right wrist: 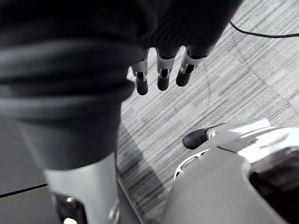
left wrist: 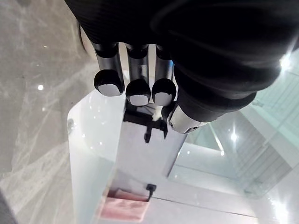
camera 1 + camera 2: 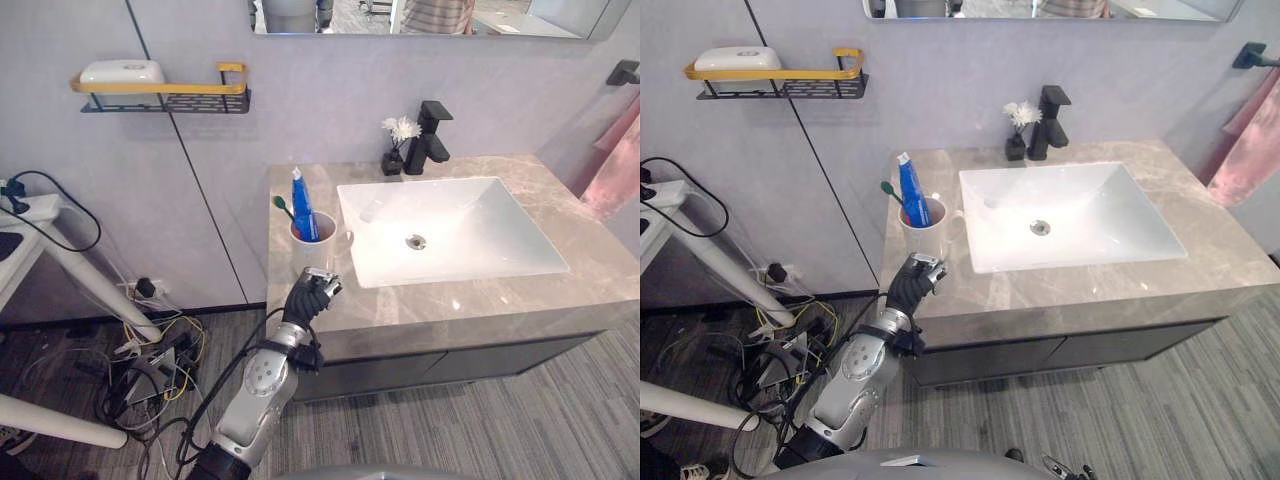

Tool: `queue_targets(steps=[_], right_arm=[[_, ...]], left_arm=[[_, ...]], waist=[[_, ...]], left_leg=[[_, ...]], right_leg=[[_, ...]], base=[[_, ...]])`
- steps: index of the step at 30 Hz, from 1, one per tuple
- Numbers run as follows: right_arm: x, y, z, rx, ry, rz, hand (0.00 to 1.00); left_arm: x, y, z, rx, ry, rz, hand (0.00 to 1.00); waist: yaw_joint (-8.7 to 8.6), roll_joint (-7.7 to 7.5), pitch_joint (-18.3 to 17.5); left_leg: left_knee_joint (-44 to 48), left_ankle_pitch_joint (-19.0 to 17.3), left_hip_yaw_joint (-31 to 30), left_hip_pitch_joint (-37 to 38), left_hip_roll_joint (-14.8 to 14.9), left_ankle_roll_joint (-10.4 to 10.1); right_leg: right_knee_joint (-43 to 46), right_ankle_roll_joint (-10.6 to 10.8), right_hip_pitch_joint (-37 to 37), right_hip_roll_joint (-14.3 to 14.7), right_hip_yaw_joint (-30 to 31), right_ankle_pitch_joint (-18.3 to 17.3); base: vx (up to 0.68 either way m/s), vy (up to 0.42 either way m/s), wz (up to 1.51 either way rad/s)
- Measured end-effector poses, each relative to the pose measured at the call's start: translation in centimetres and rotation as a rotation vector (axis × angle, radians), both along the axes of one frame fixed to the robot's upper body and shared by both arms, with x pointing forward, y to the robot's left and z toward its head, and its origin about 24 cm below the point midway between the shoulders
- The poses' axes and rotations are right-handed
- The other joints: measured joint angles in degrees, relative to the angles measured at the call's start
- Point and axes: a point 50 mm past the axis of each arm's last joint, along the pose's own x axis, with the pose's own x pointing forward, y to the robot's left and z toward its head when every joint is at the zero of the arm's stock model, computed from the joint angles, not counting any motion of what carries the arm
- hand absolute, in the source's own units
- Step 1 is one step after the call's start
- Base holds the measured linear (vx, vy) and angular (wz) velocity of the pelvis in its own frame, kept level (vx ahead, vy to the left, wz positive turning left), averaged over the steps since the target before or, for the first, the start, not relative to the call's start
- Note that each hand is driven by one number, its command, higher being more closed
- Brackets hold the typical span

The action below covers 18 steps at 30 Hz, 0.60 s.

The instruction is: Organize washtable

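**Left robot hand poised at the cup on the washstand's near edge**

The left robot hand [image 3: 308,297] sits at the front lip of the marble surface [image 3: 480,300], fingers curled in and holding nothing. The white cup [image 3: 312,255] stands straight ahead of it, on the far side of the knuckles. It is close enough that contact cannot be ruled in or out from the head views.

The cup is upright. A blue toothpaste tube [image 3: 303,208] and a green-headed toothbrush [image 3: 283,207] stand in it, so the long axis runs up and away from the robot hand. The cup's handle points off to the robot hand's right, toward the sink basin [image 3: 450,235].

The right robot hand [image 1: 161,74] hangs over the floor well below, fingers relaxed and empty. That makes the left plainly the nearer to the cup.

By this reading, a grasp would need the fingers to uncurl first. The robot hand would then reach forward and slightly upward around the cup's body. The tall tube could tip if the cup is knocked.
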Motion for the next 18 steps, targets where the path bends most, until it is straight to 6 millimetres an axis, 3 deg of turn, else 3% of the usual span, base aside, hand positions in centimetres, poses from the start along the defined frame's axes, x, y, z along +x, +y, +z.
queue_targets(steps=[18], right_arm=[[0.7, 0.0, 0.0, 0.001, -0.02, -0.025, 0.0]], left_arm=[[1.6, 0.9, -0.6, 0.06, 0.03, 0.076, 1.0]], waist=[[-1.42, 0.02, 0.15]], left_leg=[[-0.05, -0.15, 2.09, 0.06, 0.06, 0.1]], right_leg=[[-0.04, 0.08, -1.24, 0.13, 2.24, 0.59]], base=[[0.0, 0.003, -0.06]])
